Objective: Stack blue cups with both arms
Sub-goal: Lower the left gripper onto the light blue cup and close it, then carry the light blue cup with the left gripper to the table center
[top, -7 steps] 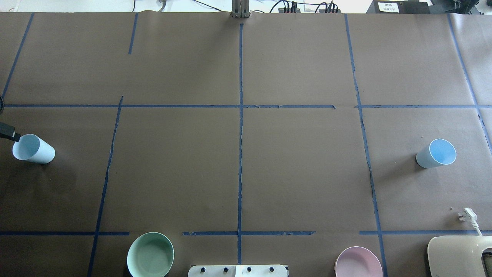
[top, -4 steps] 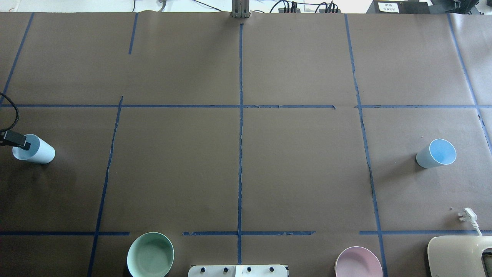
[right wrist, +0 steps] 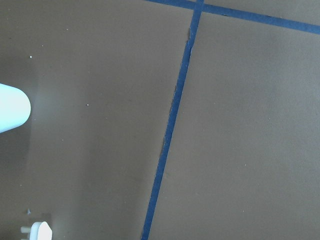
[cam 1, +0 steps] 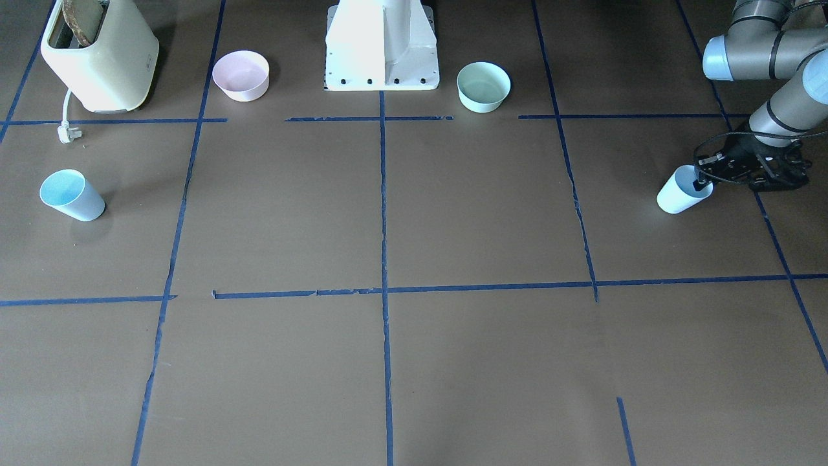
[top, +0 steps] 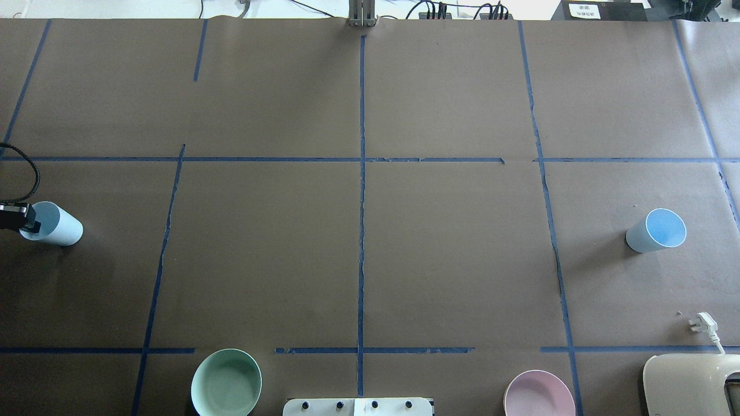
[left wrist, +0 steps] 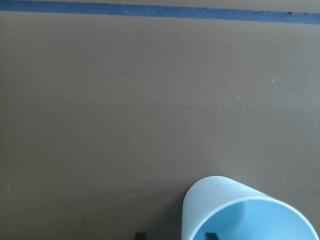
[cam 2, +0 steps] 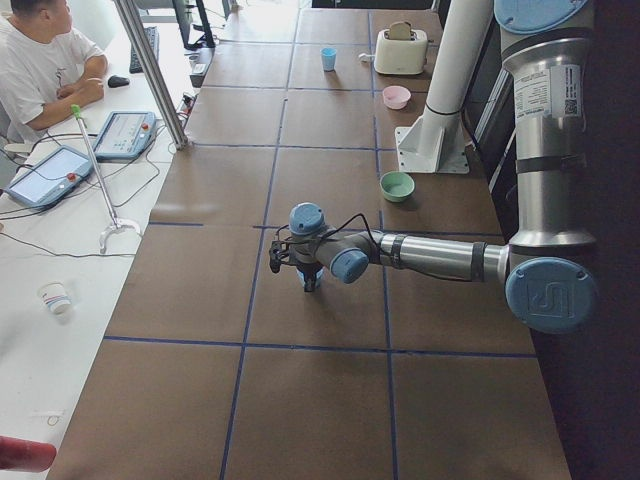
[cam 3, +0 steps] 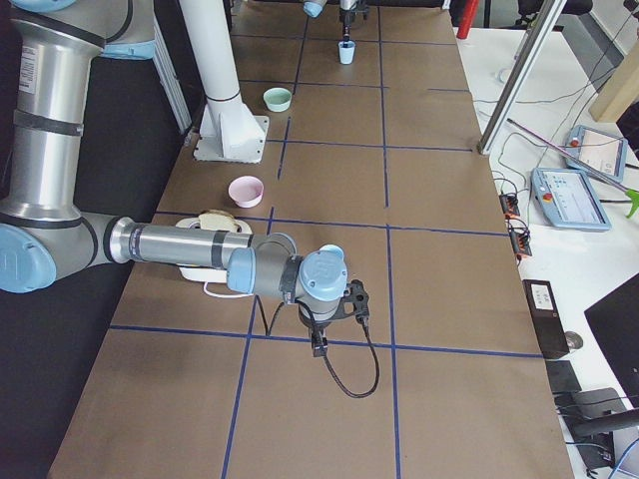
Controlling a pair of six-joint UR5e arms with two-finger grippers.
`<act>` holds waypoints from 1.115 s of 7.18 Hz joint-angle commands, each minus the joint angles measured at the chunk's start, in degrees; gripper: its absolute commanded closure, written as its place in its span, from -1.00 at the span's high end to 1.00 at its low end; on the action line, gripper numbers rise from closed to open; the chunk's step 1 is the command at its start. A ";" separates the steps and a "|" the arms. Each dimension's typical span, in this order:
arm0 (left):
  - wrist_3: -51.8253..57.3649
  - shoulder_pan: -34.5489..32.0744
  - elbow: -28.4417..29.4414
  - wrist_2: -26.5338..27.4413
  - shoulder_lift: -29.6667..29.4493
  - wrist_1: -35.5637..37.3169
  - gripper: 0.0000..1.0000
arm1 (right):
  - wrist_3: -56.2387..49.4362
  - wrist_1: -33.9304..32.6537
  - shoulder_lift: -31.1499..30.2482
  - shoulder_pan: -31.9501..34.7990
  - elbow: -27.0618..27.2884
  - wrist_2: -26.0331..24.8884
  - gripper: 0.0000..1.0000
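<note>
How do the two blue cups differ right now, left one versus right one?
The left cup has the left gripper open astride its rim, one finger inside; the right cup has no gripper at it. The right cup stands near the toaster; the left cup is far from it. Both stand upright, mouths up.

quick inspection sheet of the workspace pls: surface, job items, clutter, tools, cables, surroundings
surface: brown paper-covered table with a blue tape grid, frayed in spots.
job's things: two blue cups, upright and far apart; left cup at the left tool, right cup standing alone.
clutter: mint bowl, pink bowl, toaster with its plug lying loose.
tools: left tool open, one finger inside the left cup, one outside; right tool above the table, open or shut cannot tell.
cables: black loop at the left wrist; black cable looping from the right wrist.
surroundings: seated operator, tablets on a side bench.
</note>
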 commanded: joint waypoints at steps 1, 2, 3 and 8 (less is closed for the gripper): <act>-0.51 -0.06 -2.82 -0.70 -0.14 0.29 -1.00 | 0.00 0.00 0.00 0.03 0.09 0.07 1.00; -0.69 0.11 -9.54 -2.10 -0.84 5.17 -1.00 | 0.00 0.00 0.00 0.03 0.09 0.07 1.00; -0.69 0.46 -15.96 -2.11 -4.67 16.79 -1.00 | 0.00 0.00 0.00 -0.05 0.09 0.07 1.00; -25.62 23.04 4.27 9.75 -49.72 31.35 -1.00 | 0.09 0.00 0.00 -0.05 0.09 0.16 1.00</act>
